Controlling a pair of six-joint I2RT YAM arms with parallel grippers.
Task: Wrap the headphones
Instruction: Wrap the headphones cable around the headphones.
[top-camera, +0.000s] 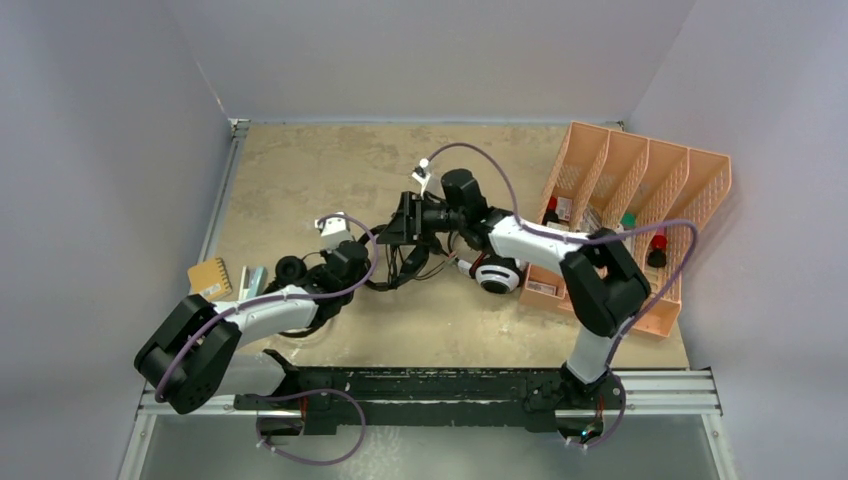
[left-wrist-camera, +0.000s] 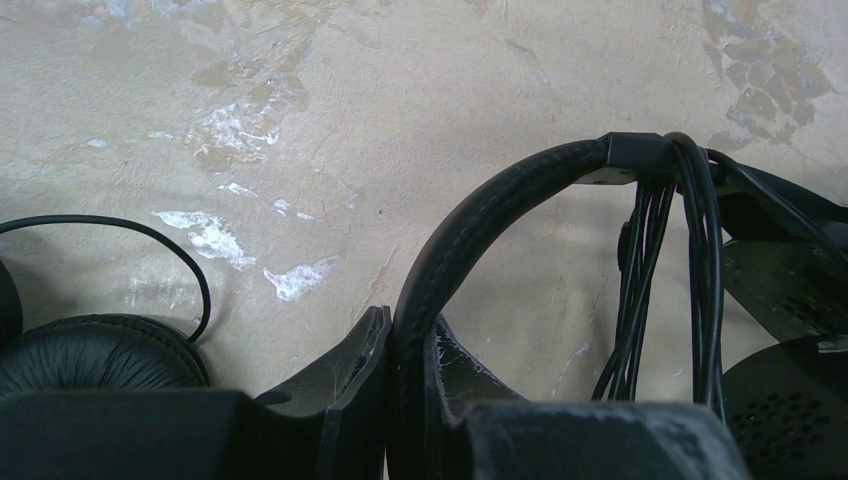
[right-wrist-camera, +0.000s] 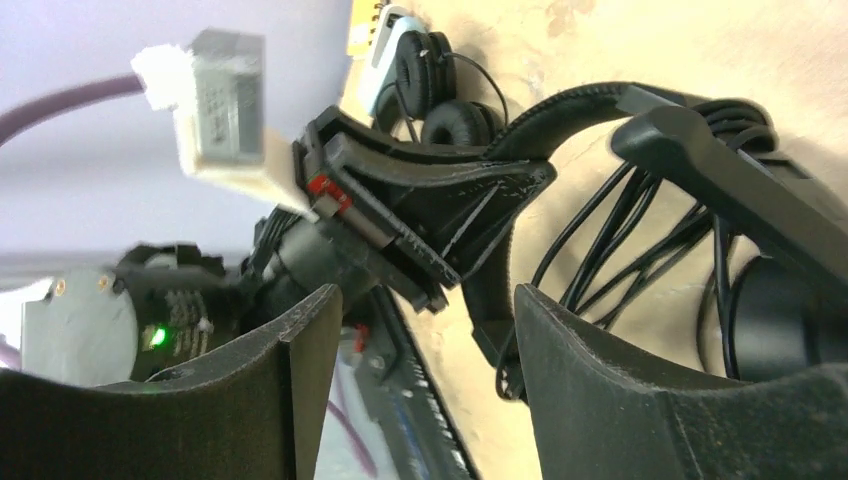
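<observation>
The left gripper (left-wrist-camera: 410, 345) is clamped on the headband (left-wrist-camera: 500, 190) of the large black headphones (left-wrist-camera: 790, 410), mid-way across the table (left-wrist-camera: 400, 90), with the cable (left-wrist-camera: 690, 270) looped over the band. The right gripper (right-wrist-camera: 425, 380) is close by, empty. Best to hold the band steady and lay each turn snug.

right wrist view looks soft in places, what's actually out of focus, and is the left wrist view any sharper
right wrist view: the white connector is blurred, the cables sharper; left wrist view: table and black headband crisp, near fingers soft
</observation>
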